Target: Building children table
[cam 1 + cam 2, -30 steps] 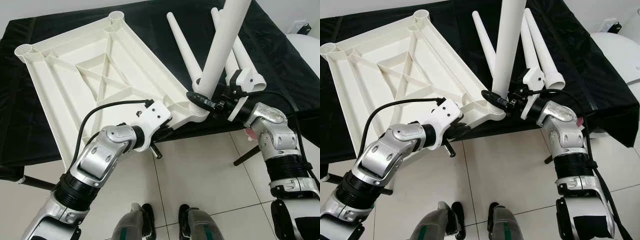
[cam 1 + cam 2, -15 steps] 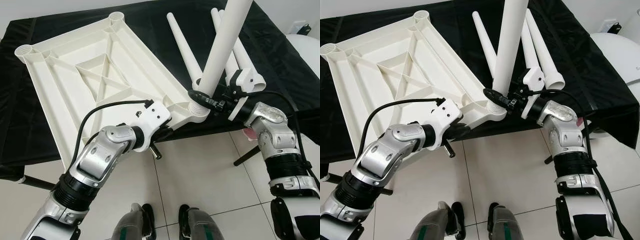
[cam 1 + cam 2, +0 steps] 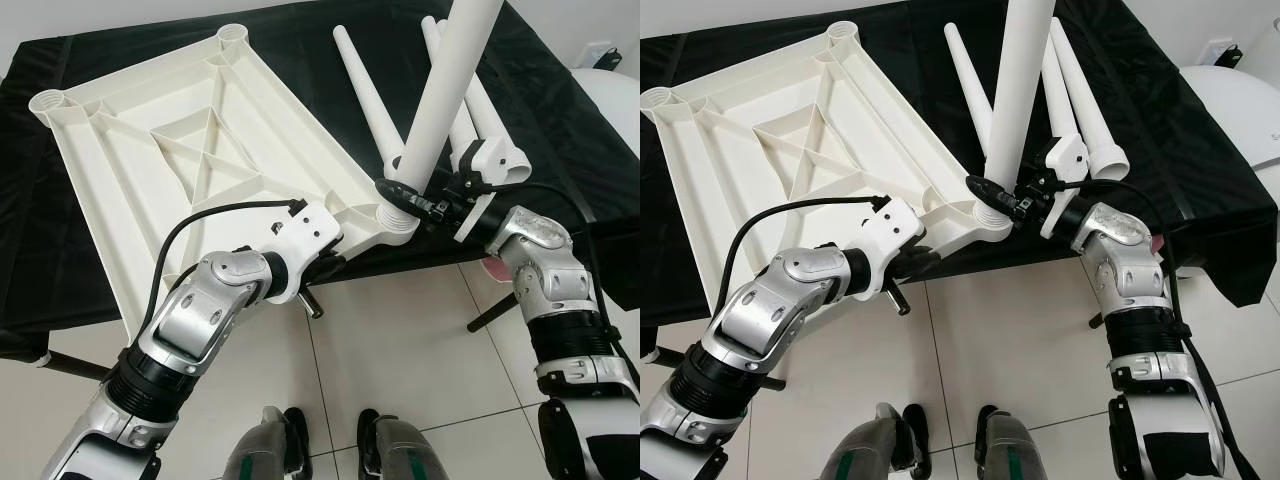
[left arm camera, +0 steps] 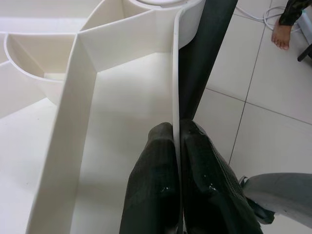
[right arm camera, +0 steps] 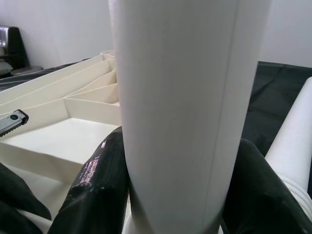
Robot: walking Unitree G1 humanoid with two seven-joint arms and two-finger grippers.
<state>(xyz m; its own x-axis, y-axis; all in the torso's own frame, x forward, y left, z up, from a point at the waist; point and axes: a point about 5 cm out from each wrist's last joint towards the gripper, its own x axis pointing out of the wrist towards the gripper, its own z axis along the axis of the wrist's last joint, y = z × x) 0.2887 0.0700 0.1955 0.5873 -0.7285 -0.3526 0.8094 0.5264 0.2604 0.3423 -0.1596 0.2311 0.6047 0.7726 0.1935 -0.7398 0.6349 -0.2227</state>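
So the tabletop lies upside down on the black cloth. Left gripper is pinched shut on its near rim. Right gripper is clamped around a leg, which stands in the corner socket at about 3 o'clock from the left one, long axis tipped toward 1 o'clock. I'd guess it needs straightening. Spare legs lie behind.

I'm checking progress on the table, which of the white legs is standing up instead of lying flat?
The leg held by the right gripper, its base at the tabletop's near corner socket. The other legs lie flat on the black cloth.
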